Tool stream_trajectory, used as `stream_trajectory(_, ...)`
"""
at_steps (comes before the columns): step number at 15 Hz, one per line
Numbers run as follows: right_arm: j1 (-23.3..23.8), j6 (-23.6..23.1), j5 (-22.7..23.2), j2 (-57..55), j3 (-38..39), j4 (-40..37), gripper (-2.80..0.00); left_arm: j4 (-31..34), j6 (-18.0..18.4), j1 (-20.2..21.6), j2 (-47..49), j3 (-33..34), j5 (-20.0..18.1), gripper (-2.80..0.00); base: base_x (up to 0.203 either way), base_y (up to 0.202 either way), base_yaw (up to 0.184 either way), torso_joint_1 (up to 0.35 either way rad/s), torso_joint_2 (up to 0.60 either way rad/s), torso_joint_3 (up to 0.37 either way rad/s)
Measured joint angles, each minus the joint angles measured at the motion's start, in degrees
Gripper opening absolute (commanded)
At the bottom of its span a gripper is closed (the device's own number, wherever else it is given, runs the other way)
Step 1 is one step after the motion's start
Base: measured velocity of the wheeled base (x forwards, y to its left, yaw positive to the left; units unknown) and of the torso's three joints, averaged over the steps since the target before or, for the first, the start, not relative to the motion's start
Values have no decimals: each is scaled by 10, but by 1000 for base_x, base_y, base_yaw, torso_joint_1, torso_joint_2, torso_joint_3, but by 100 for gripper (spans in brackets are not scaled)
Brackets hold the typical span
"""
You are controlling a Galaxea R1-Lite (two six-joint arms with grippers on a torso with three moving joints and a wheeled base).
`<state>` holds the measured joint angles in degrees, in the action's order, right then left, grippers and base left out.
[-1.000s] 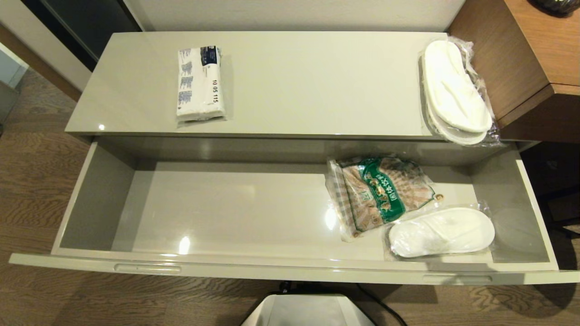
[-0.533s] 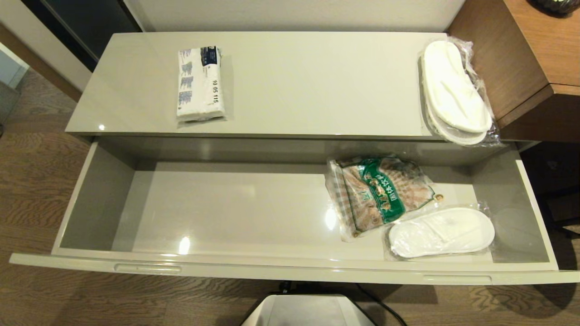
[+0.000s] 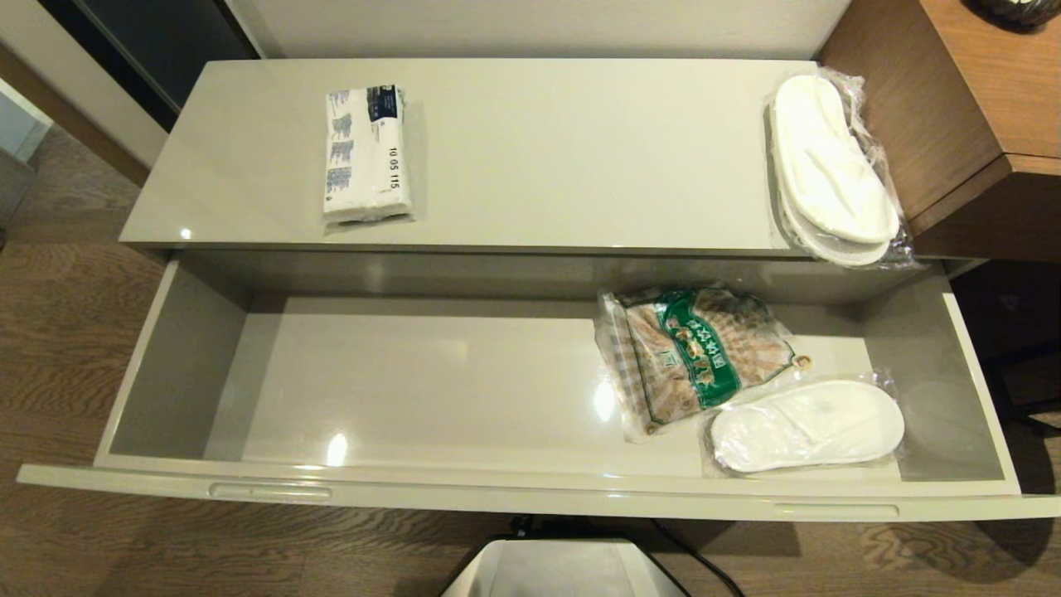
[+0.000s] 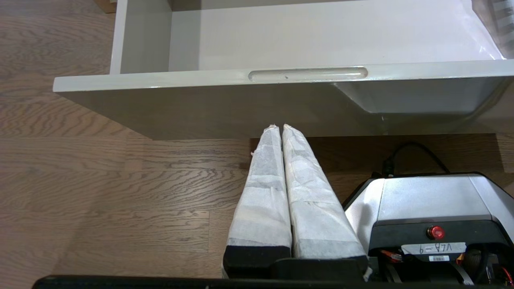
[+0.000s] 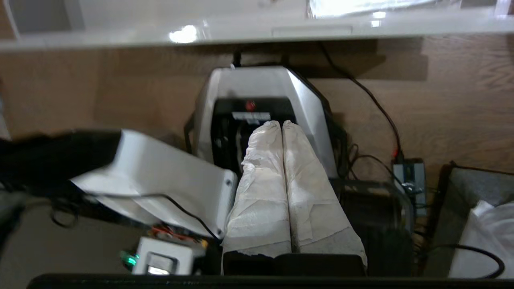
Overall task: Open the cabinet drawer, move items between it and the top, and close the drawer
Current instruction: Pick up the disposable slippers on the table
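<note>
Both jaws are pressed shut and empty: the left gripper [image 4: 280, 127] hangs below the drawer [image 3: 530, 494] front, and the right gripper [image 5: 280, 123], open a second ago, now hovers over the robot's base. Left to right, the white pack [image 3: 366, 152] lies near the top's [image 3: 580, 149] left end, slippers [image 3: 831, 170] at its right edge; a snack bag [image 3: 696, 352] and a second slipper pack [image 3: 808, 424] sit in the drawer's right end. The transfer isn't finished; closing comes later.

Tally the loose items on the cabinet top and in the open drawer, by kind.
Wrapped white slipper packs: 2 (top; drawer)
White pack with blue print: 1, on the top
Green-labelled snack bag: 1, in the drawer
Total: 4

Drawer [image 3: 178, 365] left half bare; snack bag [image 3: 696, 356], slippers [image 3: 808, 424] crowd right.
</note>
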<state>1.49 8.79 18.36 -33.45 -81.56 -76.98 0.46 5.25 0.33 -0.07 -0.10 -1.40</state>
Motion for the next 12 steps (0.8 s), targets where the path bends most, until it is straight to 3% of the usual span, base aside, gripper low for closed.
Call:
stream_trajectory(5, 10, -19, 4, 45, 71, 15, -280, 0, 0, 0, 0, 0, 0, -280, 0, 0, 0, 0, 0, 0)
stream_trajectory(9, 11, -11, 0, 47, 79, 34, -280, 0, 0, 0, 0, 0, 0, -280, 0, 0, 0, 0, 0, 0)
stream_trajectory(12, 12, 64, -2, -4, 41, 81, -280, 0, 0, 0, 0, 0, 0, -280, 0, 0, 0, 0, 0, 0)
